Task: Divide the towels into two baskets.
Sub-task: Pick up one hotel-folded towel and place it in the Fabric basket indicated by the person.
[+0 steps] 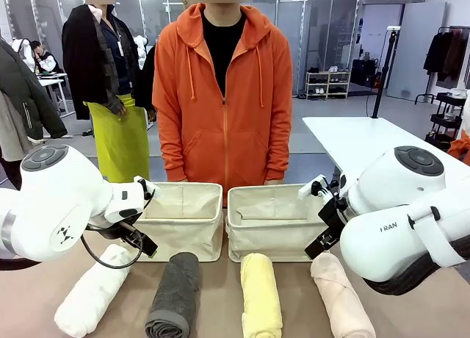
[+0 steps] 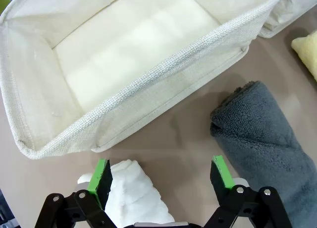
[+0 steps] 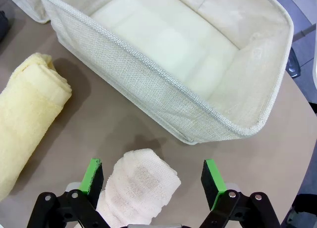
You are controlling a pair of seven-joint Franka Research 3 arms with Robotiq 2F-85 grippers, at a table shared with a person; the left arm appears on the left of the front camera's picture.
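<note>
Four rolled towels lie side by side along the near edge of the desk [image 1: 220, 305], each pointing away from the robot: the white towel [image 1: 92, 290] furthest to the robot's left, then the dark grey towel [image 1: 174, 294], the pale yellow towel [image 1: 261, 294] and the peach-pink towel [image 1: 341, 297]. The white and peach-pink ones lie at a slant, the others nearly straight.

Just behind them stand two cream canvas baskets, close together at the middle of the desk. The left basket [image 1: 180, 235] is behind the white and grey rolls, the right basket [image 1: 268, 239] behind the yellow and pink ones. Their pale inner floors are in plain sight.

The left tool [image 2: 161, 176] hangs over the far end of the white towel with its green pads spread wide. The roll's end lies between them, close to one pad, and the grey towel sits just beside the other pad. The right tool [image 3: 151, 176] hangs the same way over the far end of the peach-pink towel, jaws wide apart. Neither tool touches its roll.

A person [image 1: 224, 103] in an orange hooded jacket stands at the far side of the desk, right behind the baskets.
</note>
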